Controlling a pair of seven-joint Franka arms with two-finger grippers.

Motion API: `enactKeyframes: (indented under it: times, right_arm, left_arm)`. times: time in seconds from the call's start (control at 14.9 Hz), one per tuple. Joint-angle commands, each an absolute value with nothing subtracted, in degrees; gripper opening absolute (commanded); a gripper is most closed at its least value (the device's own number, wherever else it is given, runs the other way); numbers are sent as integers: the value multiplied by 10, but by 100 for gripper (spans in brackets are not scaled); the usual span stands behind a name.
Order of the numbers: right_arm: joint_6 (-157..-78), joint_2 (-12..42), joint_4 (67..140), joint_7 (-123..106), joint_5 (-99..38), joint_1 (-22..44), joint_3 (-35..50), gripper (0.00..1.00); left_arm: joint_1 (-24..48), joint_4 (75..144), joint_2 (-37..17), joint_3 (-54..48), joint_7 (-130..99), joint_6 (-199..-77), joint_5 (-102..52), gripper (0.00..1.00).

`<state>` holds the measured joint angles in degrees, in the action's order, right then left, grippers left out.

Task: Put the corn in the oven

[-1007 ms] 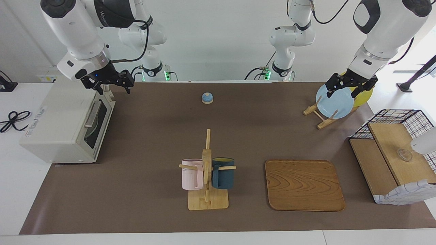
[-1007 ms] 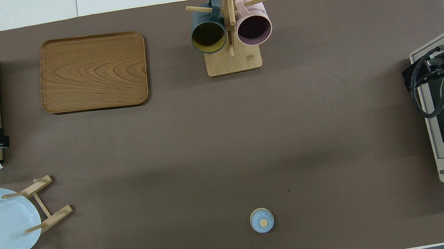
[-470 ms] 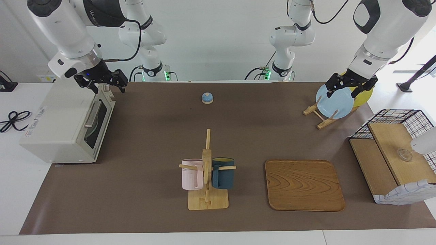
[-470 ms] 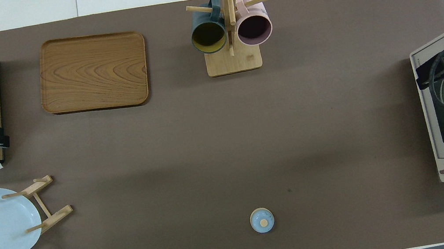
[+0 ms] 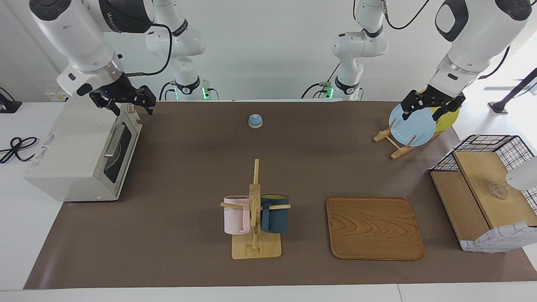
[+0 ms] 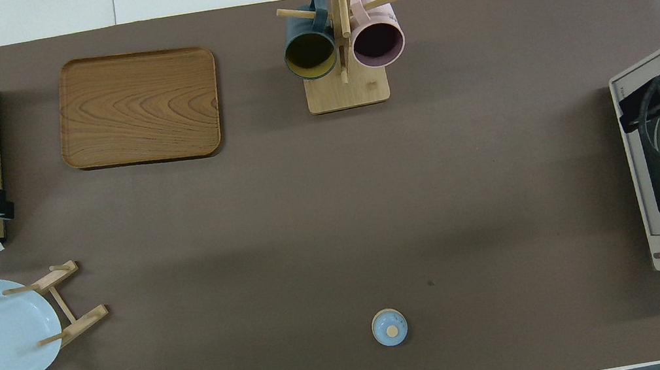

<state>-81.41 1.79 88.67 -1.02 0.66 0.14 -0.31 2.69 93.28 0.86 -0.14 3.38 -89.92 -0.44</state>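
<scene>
Two-arm table scene, facing and overhead views. The oven [image 5: 79, 153], cream-white with a dark glass door and a metal bar handle, stands at the right arm's end of the table with its door shut. The corn does not show in either view, so where it lies cannot be told.

The right gripper [image 5: 126, 105] hangs above the oven's upper edge, over the end farther from the robots. Its 2 fingers are spread apart and hold nothing. In the overhead view the right gripper [image 6: 655, 104] covers the oven's top corner.

The left gripper [image 5: 432, 105] hangs over the wooden box beside the plate rack [image 5: 394, 142] at the left arm's end of the table. Its fingers are likewise spread and empty. The rack holds a blue plate [image 5: 413, 126] and a yellow plate [image 5: 449, 119], both lying face up.

Also on the table: a small blue bell [image 5: 255, 121] near the robots, a mug stand [image 5: 256, 247] carrying a pink mug [image 5: 235, 214] and a dark teal mug [image 5: 275, 213], a wooden tray [image 5: 374, 228], and a wooden box with a black wire basket [image 5: 482, 193].
</scene>
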Motion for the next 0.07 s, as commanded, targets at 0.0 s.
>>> enactKeyframes:
  times: [0.0]
  right_arm:
    - [-823, 5, 897, -6, -9, -3, -1, 100]
  left_arm:
    - [25, 938, 17, -4, 29, -897, 8, 100]
